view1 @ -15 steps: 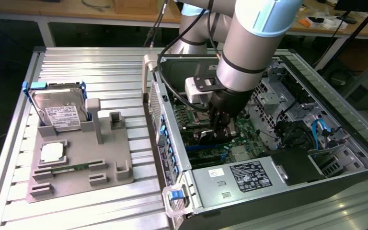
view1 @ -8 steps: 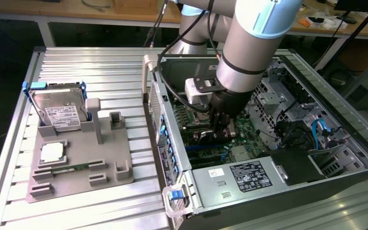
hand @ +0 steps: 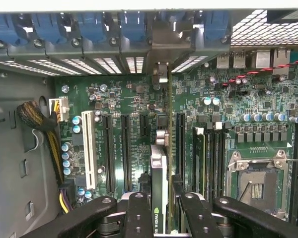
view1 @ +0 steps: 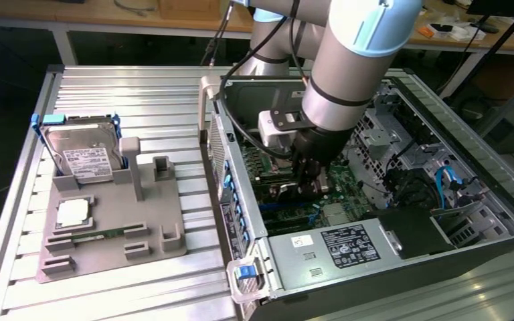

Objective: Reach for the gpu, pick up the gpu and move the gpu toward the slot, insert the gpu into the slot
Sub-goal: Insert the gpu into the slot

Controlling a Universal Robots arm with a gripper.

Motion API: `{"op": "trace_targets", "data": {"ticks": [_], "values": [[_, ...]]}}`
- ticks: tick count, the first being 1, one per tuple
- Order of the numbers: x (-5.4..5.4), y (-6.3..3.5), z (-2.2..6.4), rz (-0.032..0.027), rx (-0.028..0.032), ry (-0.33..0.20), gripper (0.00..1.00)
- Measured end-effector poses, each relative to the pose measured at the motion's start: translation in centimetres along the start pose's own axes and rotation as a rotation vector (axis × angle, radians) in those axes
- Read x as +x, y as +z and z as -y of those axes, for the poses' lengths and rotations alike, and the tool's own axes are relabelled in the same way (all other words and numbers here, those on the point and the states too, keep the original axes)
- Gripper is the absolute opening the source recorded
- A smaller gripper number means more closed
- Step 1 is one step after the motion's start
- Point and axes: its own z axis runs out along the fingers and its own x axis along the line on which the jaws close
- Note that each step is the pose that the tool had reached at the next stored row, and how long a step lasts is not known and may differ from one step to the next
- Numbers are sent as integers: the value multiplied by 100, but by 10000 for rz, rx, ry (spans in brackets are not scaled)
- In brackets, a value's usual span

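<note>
**Arm Reached Into Open Computer Case**

The arm leaned down into the open case, which lay on a slatted metal counter. Its black hand hung low over the green motherboard, close to the card area. A power supply sat at the case's near end. To the exterior view's left, well apart from the case, a grey tray held a hard drive standing tilted in a blue frame, with a processor and a memory stick lying flat.
</note>
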Motion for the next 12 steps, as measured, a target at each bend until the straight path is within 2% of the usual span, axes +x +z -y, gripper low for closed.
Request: {"op": "trace_targets", "data": {"ticks": [6,10,12], "values": [[0,7,0,16,0,0,27],[0,17,-1,64,-1,6,27],[-1,18,-1,69,-1,7,27]]}}
